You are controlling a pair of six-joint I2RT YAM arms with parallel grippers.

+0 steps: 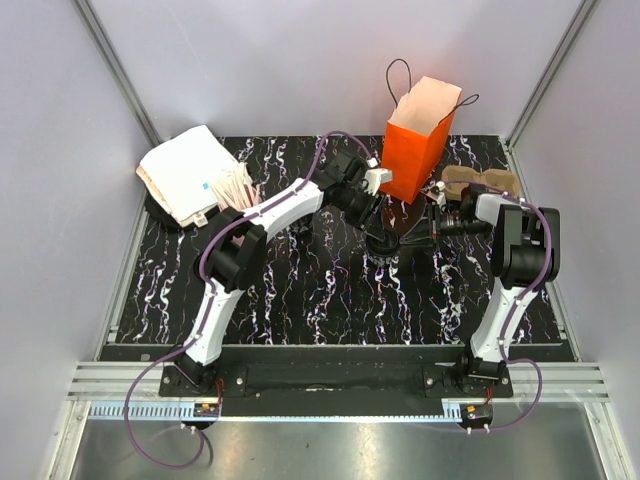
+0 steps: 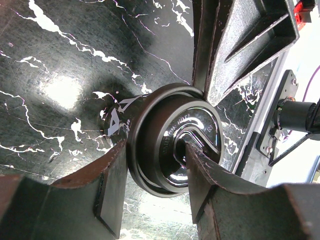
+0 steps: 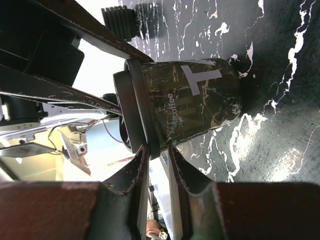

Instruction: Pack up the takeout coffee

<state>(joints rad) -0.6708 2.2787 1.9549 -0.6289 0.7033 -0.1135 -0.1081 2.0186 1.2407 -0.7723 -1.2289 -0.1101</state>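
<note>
The takeout coffee (image 1: 385, 243), a black paper cup with a dark round lid, stands upright on the marbled table in front of the orange bag (image 1: 415, 150). My left gripper (image 1: 380, 228) comes down on it from above. In the left wrist view (image 2: 155, 165) one finger lies against the cup's outer wall and the other sits in the hollow of the lid (image 2: 170, 140). My right gripper (image 1: 425, 228) reaches in from the right. In the right wrist view (image 3: 159, 152) its nearly closed fingertips pinch the lid's rim on the cup (image 3: 200, 100).
The orange bag stands open at the back with its black cord handles up. A stack of white paper bags (image 1: 185, 175) and a bundle of wooden sticks (image 1: 237, 188) are at the back left. A brown cardboard carrier (image 1: 480, 182) lies at the back right.
</note>
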